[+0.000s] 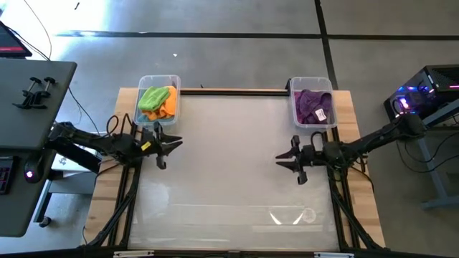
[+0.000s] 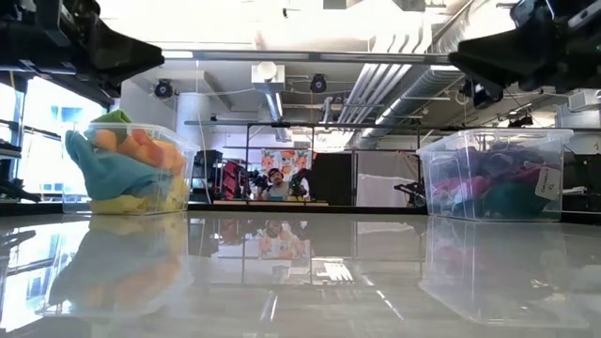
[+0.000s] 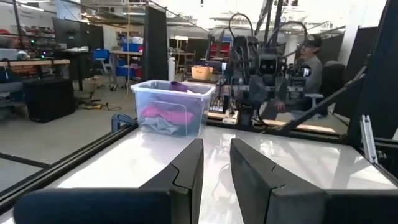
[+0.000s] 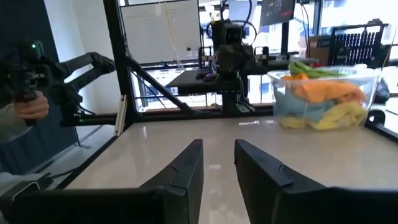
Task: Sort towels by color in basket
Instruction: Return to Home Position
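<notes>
Two clear plastic bins stand on the far part of the white table. The left bin holds lime green and orange towels on top; the low view and right wrist view also show light blue and yellow towels in it. The right bin holds purple towels; it also shows in the left wrist view, with pink and grey cloth below. My left gripper hovers near its bin, open by a narrow gap, empty. My right gripper hovers near the other, open by a narrow gap, empty.
The white table top lies between the two grippers. A black bar runs along the far edge between the bins. A person sits beyond the table, and a hand shows beside it.
</notes>
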Available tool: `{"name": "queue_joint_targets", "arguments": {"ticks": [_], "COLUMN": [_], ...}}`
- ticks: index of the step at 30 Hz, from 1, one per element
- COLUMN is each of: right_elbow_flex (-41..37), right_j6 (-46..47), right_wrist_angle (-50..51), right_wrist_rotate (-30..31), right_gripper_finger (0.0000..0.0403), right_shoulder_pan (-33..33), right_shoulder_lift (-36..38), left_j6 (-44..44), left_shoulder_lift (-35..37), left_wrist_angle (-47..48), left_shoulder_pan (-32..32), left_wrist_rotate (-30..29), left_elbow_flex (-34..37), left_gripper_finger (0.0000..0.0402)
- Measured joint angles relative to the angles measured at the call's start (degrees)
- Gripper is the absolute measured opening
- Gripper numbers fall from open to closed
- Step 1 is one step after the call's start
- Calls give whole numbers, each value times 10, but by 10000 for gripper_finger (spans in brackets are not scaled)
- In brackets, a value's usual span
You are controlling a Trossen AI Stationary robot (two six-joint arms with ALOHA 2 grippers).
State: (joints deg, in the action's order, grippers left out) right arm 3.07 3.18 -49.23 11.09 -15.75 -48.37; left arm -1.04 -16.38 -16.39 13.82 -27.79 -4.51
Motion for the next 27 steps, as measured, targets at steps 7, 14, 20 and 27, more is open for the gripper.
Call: {"name": "queue_joint_targets", "arguments": {"ticks": [7,14,20,27], "right_elbow_flex": [-4,-4,-4,-4], "right_j6": [14,-38,-42,-12], "right_wrist_angle": [1,33,182,321], "right_wrist_rotate": [-8,-18,19,-11], "right_gripper_finger": [87,87,87,87], "right_shoulder_pan": [0,0,0,0], "right_shoulder_lift": [0,48,196,370], "left_j6": [-8,-20,-24,-18], "left_shoulder_lift": [29,32,32,32], "left_wrist_angle": [28,53,58,59], "left_shoulder_pan": [0,0,0,0], "left_wrist_rotate": [0,1,1,2], "left_elbow_flex": [0,0,0,0], "left_gripper_finger": [66,66,66,66]}}
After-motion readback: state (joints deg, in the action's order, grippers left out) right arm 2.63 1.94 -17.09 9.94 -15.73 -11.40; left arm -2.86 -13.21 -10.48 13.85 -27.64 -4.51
